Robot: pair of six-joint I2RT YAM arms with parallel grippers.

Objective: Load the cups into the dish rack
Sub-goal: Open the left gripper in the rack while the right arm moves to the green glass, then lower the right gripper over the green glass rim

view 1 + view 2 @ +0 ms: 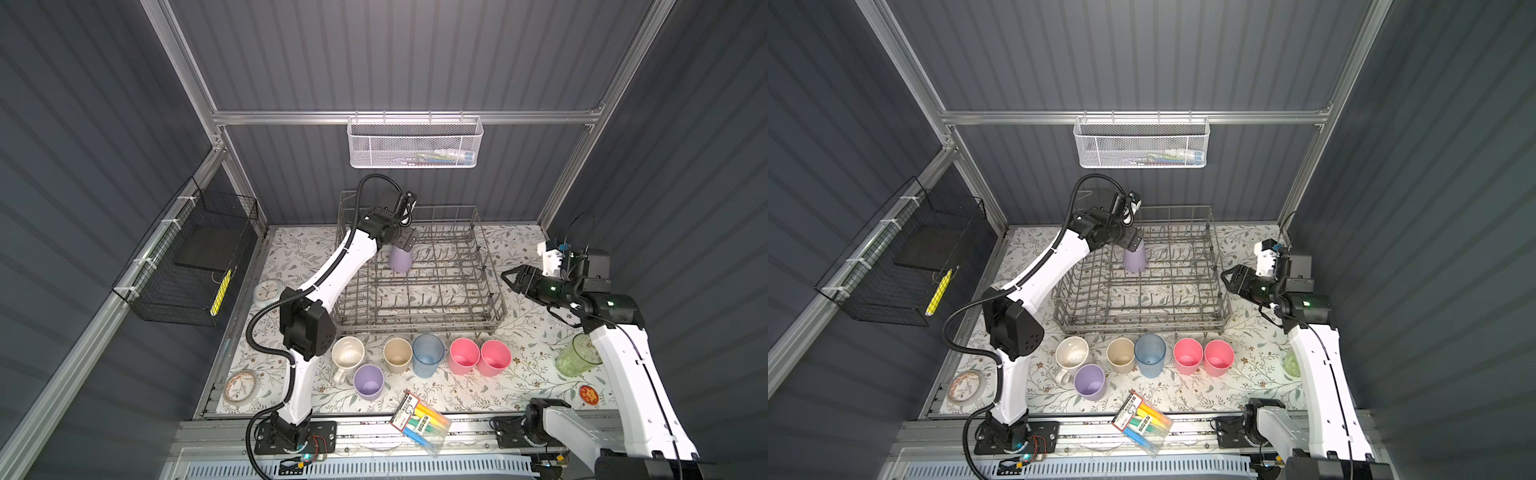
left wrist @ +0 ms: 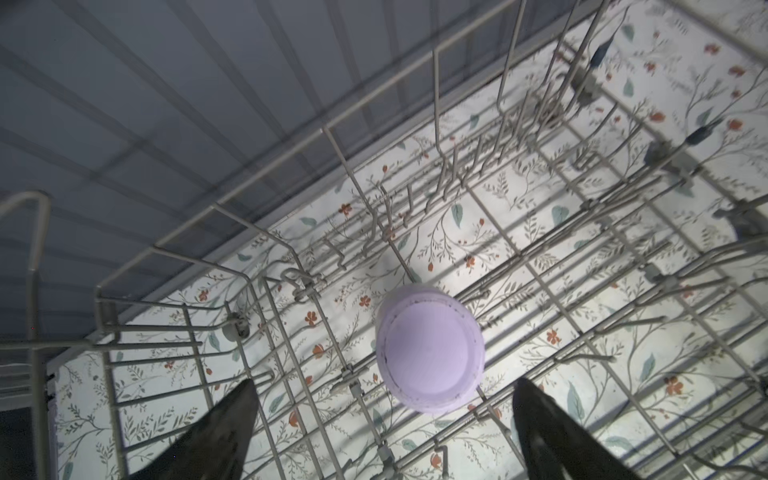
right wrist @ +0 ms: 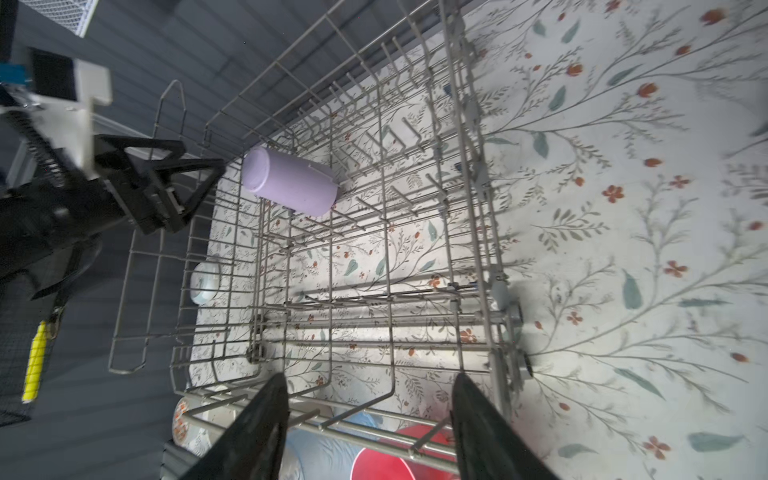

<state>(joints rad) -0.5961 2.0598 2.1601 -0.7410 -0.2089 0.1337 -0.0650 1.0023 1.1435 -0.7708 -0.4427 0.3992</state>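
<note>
dish rack [image 1: 415, 323]: grey metal wire, dull finish, thin smooth rods. Lilac cup in the rack [image 2: 430, 349]: opaque plastic, matt, smooth base. Second lilac cup [image 1: 368, 381], beige cup [image 1: 397, 354], pink cup [image 1: 463, 356] and its pink neighbour [image 1: 494, 358]: same matt opaque look. Blue cup [image 1: 427, 354] and green tumbler [image 1: 575, 358]: translucent, glossy. Cream mug [image 1: 348, 353]: smooth, slight sheen. Bench [image 1: 523, 374]: smooth floral-print sheet. Left end effector [image 2: 386, 381]: black matt plastic jaws. Marker pack [image 1: 422, 424]: clear glossy plastic. White mesh basket [image 1: 415, 145]: painted metal.
</note>
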